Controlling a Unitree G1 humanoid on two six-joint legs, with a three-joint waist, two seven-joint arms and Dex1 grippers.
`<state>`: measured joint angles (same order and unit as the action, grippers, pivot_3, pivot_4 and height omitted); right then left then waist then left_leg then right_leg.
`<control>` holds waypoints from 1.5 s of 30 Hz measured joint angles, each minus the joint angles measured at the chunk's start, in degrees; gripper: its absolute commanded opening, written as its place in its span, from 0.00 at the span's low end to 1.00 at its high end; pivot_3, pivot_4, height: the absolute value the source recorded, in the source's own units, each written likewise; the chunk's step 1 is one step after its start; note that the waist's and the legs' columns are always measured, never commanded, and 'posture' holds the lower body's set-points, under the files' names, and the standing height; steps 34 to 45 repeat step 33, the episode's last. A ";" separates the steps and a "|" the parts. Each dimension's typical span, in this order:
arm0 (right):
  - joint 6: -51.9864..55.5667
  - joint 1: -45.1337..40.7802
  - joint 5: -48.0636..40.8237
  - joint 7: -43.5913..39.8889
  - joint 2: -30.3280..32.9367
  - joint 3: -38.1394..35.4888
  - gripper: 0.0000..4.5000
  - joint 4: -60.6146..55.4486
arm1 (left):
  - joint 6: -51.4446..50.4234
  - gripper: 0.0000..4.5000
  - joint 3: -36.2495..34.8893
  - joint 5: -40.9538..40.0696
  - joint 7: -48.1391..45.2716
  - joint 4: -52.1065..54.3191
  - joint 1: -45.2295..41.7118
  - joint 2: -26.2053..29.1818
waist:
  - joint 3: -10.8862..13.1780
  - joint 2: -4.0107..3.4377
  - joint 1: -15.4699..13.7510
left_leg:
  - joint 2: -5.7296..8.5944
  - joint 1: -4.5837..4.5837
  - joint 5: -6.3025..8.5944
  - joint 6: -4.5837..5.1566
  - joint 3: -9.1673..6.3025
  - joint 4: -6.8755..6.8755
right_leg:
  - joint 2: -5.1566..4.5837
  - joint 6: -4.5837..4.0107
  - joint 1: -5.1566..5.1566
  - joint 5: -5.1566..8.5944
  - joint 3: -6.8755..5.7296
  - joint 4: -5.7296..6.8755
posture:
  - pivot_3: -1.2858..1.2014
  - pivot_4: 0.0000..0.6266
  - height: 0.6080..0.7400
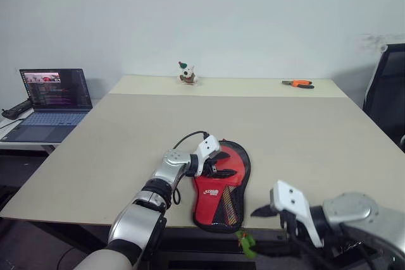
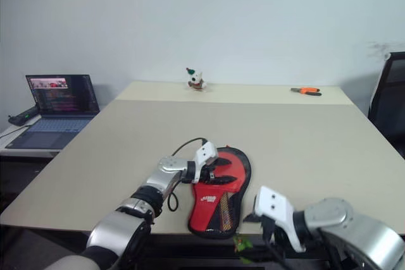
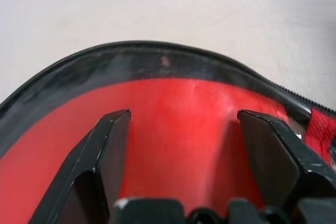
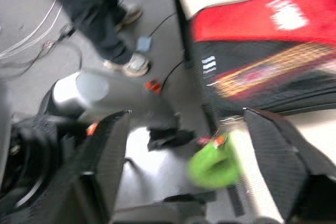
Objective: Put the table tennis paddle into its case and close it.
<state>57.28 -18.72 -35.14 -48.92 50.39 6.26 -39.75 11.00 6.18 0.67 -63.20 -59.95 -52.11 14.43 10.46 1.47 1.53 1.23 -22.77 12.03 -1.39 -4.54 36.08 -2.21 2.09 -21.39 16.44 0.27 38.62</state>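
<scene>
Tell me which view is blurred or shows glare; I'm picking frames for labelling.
Right wrist view: motion blur smears the case and its green pull tag. Left wrist view: soft sheen on the red paddle face. Left eye view: evenly lit, case sharp.

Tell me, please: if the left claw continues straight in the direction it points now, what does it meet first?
Most likely the case. The open left claw points straight at its red surface, with the black zipper edge just beyond. It looks very close; whether it already touches is unclear.
</scene>
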 measured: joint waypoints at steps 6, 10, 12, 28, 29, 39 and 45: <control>-11.83 -10.07 6.86 -0.68 -4.52 0.31 0.80 20.50 | -8.07 0.79 -3.44 -4.64 -1.14 15.88 9.98 8.32 | 0.03 0.03 1.34 | -0.06 0.00 0.00 0.00 0.24 -0.13 | 0.01 -0.08 -0.30 -0.03 0.39 0.17 | 0.52 0.24 1.00; -22.87 -14.44 11.83 -1.34 -10.40 -0.46 0.80 38.65 | -19.03 0.79 -9.54 -9.85 0.11 32.31 20.30 16.22 | 0.08 0.07 1.24 | -0.06 -0.19 0.00 0.00 0.18 -0.17 | -0.01 -0.44 -0.55 -0.11 0.51 0.30 | 0.52 0.24 1.00; -27.15 -16.04 13.30 -2.07 -13.55 -0.12 0.80 44.56 | -23.13 0.79 -11.86 -11.94 1.95 38.38 22.91 17.42 | 0.14 0.04 0.84 | -0.03 -0.26 0.00 0.00 0.19 -0.16 | -0.03 -0.45 -0.61 -0.11 0.53 0.31 | 0.52 0.24 1.00; -54.32 -26.67 26.17 -9.11 -10.84 -0.90 0.80 83.60 | -38.16 0.79 -14.93 -18.76 13.67 62.39 28.49 18.91 | 0.27 -0.12 0.01 | 0.04 -0.25 0.00 0.00 0.32 -0.17 | -0.04 -0.44 -0.60 -0.12 0.52 0.31 | 0.52 0.24 1.00; -54.75 -26.68 26.78 -9.14 -9.75 -1.31 0.80 84.02 | -38.07 0.79 -14.24 -18.76 12.84 61.75 27.54 19.35 | 0.27 -0.12 0.08 | 0.04 -0.24 0.00 0.00 0.34 -0.17 | -0.03 -0.44 -0.60 -0.12 0.52 0.31 | 0.52 0.24 1.00; -55.90 -26.56 28.01 -9.01 -7.49 -2.66 0.80 85.68 | -36.56 0.79 -12.16 -18.68 10.93 58.89 25.48 19.49 | 0.27 -0.14 0.46 | -0.01 -0.17 0.00 0.00 0.48 -0.20 | -0.01 -0.44 -0.60 -0.12 0.56 0.32 | 0.52 0.24 1.00; -55.90 -26.56 28.01 -9.01 -7.49 -2.66 0.80 85.68 | -36.56 0.79 -12.16 -18.68 10.93 58.89 25.48 19.49 | 0.27 -0.14 0.46 | -0.01 -0.17 0.00 0.00 0.48 -0.20 | -0.01 -0.44 -0.60 -0.12 0.56 0.32 | 0.52 0.24 1.00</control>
